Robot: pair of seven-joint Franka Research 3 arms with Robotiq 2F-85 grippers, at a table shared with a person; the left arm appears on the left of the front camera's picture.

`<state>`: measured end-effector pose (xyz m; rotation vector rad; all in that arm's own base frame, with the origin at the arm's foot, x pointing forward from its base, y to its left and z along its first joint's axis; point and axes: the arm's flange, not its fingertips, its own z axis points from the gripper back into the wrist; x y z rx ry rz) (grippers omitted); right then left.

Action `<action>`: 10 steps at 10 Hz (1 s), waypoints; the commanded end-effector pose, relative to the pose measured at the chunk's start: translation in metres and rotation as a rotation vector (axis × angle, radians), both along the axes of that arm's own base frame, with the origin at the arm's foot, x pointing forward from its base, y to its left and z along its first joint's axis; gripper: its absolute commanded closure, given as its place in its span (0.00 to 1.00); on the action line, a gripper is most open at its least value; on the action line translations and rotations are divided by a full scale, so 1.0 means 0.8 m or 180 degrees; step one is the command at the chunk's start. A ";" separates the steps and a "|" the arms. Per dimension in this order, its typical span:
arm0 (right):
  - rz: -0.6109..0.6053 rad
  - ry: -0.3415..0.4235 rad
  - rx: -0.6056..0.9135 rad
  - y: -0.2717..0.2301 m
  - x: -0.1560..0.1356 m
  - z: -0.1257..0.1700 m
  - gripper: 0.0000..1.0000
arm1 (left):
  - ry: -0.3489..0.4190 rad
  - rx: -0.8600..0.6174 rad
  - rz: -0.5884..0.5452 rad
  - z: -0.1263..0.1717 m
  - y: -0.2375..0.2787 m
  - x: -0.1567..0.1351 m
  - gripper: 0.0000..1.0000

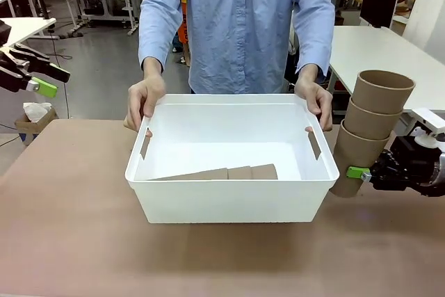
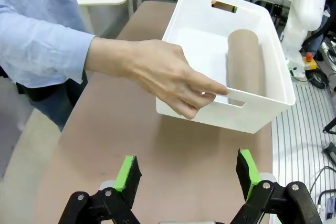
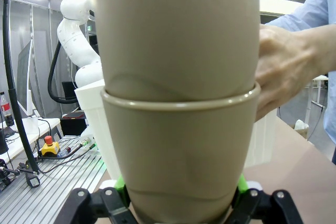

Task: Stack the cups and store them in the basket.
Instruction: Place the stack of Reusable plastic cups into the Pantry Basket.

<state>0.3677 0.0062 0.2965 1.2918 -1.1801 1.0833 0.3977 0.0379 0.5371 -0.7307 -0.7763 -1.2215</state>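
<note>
A stack of three tan cups (image 1: 373, 110) hangs tilted just off the right end of the white basket (image 1: 229, 199), and my right gripper (image 1: 354, 173) is shut on its lowest cup. In the right wrist view the cups (image 3: 178, 77) sit between the jaws of that gripper (image 3: 178, 195). Another stack of cups (image 1: 229, 172) lies on its side inside the basket (image 2: 252, 116), seen as cups (image 2: 245, 61) in the left wrist view. My left gripper (image 1: 47, 80) is raised off the table's far left; this gripper (image 2: 187, 174) stands open with nothing in it.
A person in a blue shirt stands at the far side, with a hand (image 1: 144, 99) and the other hand (image 1: 316, 97) on the basket's two far corners. One hand (image 2: 168, 77) grips a slot handle. The brown table (image 1: 69, 227) is bare around the basket.
</note>
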 end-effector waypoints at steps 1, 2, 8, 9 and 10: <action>0.0007 -0.0024 0.0008 0.001 0.000 0.006 0.16 | 0.0022 -0.0008 0.0003 0.001 -0.001 0.000 0.04; 0.0007 -0.0024 0.0008 0.001 0.000 0.006 0.16 | 0.0022 -0.0008 0.0003 0.001 -0.001 0.000 0.04; 0.0007 -0.0024 0.0008 0.001 0.000 0.006 0.16 | 0.0022 -0.0008 0.0003 0.001 -0.001 0.000 0.04; 0.0007 -0.0024 0.0008 0.001 0.000 0.006 0.16 | 0.0022 -0.0008 0.0003 0.001 -0.001 0.000 0.04; 0.0007 -0.0024 0.0008 0.001 0.000 0.006 0.16 | 0.0022 -0.0008 0.0003 0.001 -0.001 0.000 0.04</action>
